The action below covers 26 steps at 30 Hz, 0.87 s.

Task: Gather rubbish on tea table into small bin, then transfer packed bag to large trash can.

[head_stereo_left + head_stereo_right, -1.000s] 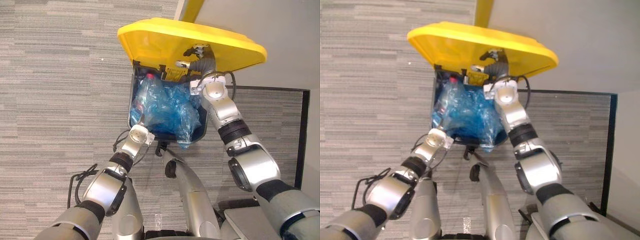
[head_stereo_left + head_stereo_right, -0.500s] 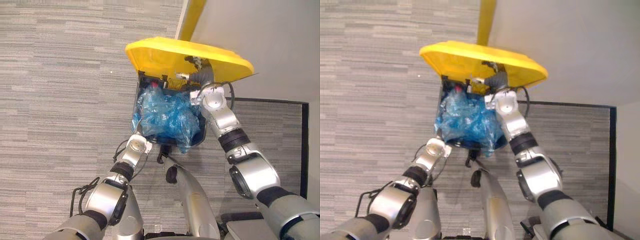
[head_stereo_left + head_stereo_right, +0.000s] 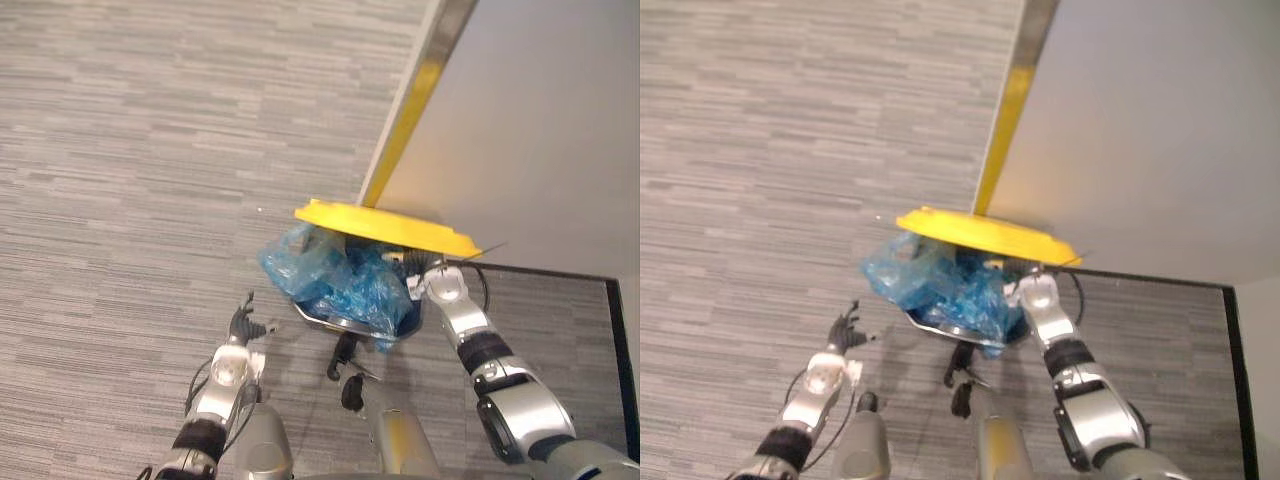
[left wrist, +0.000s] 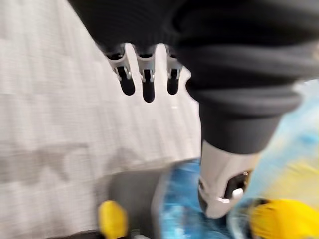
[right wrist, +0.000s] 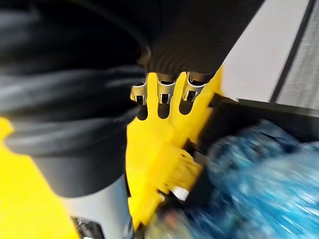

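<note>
lid [image 3: 385, 226] lower on bag [image 3: 340, 282] | l hand [image 3: 241, 323] back, splayed | r hand [image 5: 163, 95] flat under lid

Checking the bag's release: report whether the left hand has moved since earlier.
Yes. Then at the rim of the bin, the left hand now hangs clear to its left, over carpet.

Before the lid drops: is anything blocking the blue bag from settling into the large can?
Nothing visible does: the crumpled blue plastic bag is already in the dark large trash can, bulging over its rim under the yellow lid, with the right hand beneath that lid.
</note>
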Tool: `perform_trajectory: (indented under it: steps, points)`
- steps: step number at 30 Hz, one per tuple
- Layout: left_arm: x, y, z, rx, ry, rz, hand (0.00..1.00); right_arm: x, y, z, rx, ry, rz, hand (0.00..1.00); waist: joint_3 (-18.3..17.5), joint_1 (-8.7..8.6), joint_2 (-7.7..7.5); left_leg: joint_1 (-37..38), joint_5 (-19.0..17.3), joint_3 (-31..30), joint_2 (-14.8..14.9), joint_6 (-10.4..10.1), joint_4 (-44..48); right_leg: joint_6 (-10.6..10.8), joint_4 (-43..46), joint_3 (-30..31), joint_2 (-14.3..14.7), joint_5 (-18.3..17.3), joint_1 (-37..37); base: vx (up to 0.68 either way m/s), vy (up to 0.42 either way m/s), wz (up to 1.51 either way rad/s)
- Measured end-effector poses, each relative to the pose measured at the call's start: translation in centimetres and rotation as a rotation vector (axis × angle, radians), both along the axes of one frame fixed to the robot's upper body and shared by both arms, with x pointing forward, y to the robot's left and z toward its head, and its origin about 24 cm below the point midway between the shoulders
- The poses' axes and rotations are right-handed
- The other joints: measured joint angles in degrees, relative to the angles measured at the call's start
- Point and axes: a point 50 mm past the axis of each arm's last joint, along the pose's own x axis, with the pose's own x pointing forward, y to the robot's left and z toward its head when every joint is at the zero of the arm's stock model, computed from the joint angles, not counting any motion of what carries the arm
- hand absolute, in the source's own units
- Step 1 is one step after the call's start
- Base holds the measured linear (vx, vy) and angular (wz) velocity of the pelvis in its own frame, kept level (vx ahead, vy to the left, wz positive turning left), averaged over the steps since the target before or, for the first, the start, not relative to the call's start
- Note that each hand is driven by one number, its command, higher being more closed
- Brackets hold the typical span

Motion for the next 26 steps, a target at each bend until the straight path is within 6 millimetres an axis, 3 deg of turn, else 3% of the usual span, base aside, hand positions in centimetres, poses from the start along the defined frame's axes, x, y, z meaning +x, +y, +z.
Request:
perform_trajectory:
  steps: [3,5,8,9,10,11,12,13,14,15,16,17,19,21,26]
  points:
    - [-5.1,1.6,-3.7,-0.035,0.237,0.118,0.0,-2.2,0.2,-3.0,0.017,0.105,0.005,0.0,0.0,-0.04,-0.12,3.48,-0.93,1.47,-3.17,1.75,1.49,0.74,2.68,2.49,-2.63,-0.85,1.72,-0.09,0.078,-0.2]
    - [-6.2,1.8,-4.3,-0.049,0.282,0.148,0.0,-3.1,-0.1,-4.1,0.005,0.144,-0.002,0.0,0.0,-0.12,-0.12,4.16,-1.51,2.15,-4.12,2.63,2.91,0.89,3.01,3.29,-3.36,-0.79,2.55,-0.12,0.088,-0.16]
    - [-7.9,2.1,-4.9,-0.087,0.33,0.21,0.0,-6.2,-1.4,-6.9,-0.017,0.242,-0.031,0.0,-0.48,-1.2,-0.61,3.0,-1.88,1.98,-5.81,3.74,6.44,4.61,1.0,3.92,-4.58,-0.5,3.9,-0.21,0.117,-0.05]
    - [-8.5,2.1,-5.2,-0.106,0.342,0.241,0.0,-7.7,-1.3,-8.2,0.009,0.292,-0.044,0.0,-0.92,-1.26,0.21,1.95,-0.72,3.09,-4.48,3.89,5.92,2.84,6.8,4.59,-4.86,-3.97,1.41,-0.26,0.118,-0.13]
    - [-8.9,2.2,-5.3,-0.108,0.355,0.252,0.0,-8.4,-1.3,-8.9,0.027,0.321,-0.059,0.0,-1.0,-1.45,-0.11,1.97,-0.15,3.41,-4.52,3.63,5.81,0.7,13.85,6.04,-5.35,-5.36,-0.55,-0.18,0.07,-0.11]
    - [-9.3,2.3,-5.5,-0.127,0.367,0.286,0.0,-10.0,-1.3,-10.2,0.05,0.38,-0.086,0.0,-1.37,-1.93,-0.39,2.28,0.63,3.39,-4.41,3.45,5.38,-0.05,23.04,7.37,-5.84,-7.43,-1.57,-0.14,0.041,0.08]
    - [-10.0,2.5,-5.6,-0.136,0.381,0.318,0.0,-13.4,-1.0,-12.6,0.114,0.493,-0.149,0.0,-3.25,-2.42,-1.21,2.38,2.25,3.2,-4.47,3.06,3.33,1.31,32.5,9.04,-6.97,-11.96,0.1,-0.12,-0.002,0.13]
    - [-10.1,2.5,-5.6,-0.138,0.385,0.323,0.0,-14.3,-0.9,-13.2,0.128,0.522,-0.165,0.0,-3.75,-2.41,-1.42,2.35,2.66,3.19,-4.44,2.84,2.72,1.69,33.89,9.33,-7.33,-13.22,1.06,-0.08,-0.087,0.1]
    - [-10.5,2.5,-5.7,-0.15,0.386,0.345,0.0,-16.4,-0.7,-14.4,0.159,0.591,-0.205,0.0,-5.08,-2.4,-2.0,2.33,3.38,3.34,-4.47,2.36,1.69,3.34,33.99,10.62,-8.29,-15.37,4.63,0.0,-0.19,-0.14]
    - [-10.5,2.1,-5.8,-0.169,0.383,0.363,0.0,-18.0,-0.7,-15.1,0.178,0.64,-0.235,0.0,-6.41,-2.29,-3.16,1.78,3.67,3.69,-4.78,2.02,1.39,6.36,27.27,11.73,-7.95,-19.87,7.83,0.01,-0.169,-0.29]
    - [-10.5,2.2,-5.7,-0.184,0.374,0.388,0.0,-18.8,-0.8,-15.4,0.191,0.661,-0.265,0.0,-6.9,-1.86,-2.52,1.37,4.08,4.53,-4.9,1.74,0.01,3.4,21.15,11.57,-6.39,-22.28,9.85,-0.01,-0.174,-0.44]
    - [-10.5,1.4,-6.0,-0.217,0.38,0.4,0.0,-19.4,-1.1,-15.7,0.202,0.676,-0.302,0.0,-7.74,-1.51,-0.18,1.03,4.94,4.9,-3.44,2.41,-1.68,2.18,17.21,11.16,-4.53,-20.32,9.8,-0.03,-0.075,-0.52]
    - [-11.1,0.2,-6.4,-0.261,0.396,0.424,0.0,-21.0,-2.8,-16.1,0.209,0.711,-0.4,0.0,-10.28,-2.38,2.75,2.69,8.97,4.56,-2.37,4.83,-9.51,1.55,7.27,11.45,-1.35,-14.86,11.83,-0.01,-0.051,-0.36]
    - [-11.2,-0.1,-6.5,-0.274,0.408,0.419,0.0,-21.6,-3.6,-16.3,0.205,0.728,-0.439,0.0,-10.9,-2.92,3.37,4.95,11.67,4.55,-2.63,4.95,-13.16,1.55,3.33,11.33,-0.55,-12.88,14.33,0.0,0.014,0.06]
    - [-11.2,0.4,-6.4,-0.291,0.4,0.431,0.0,-22.5,-4.2,-16.5,0.216,0.758,-0.494,0.0,-12.95,-2.93,1.78,6.07,13.18,5.45,-2.84,3.99,-16.12,2.83,-3.32,12.2,0.32,-9.02,16.41,-0.01,0.065,-0.07]
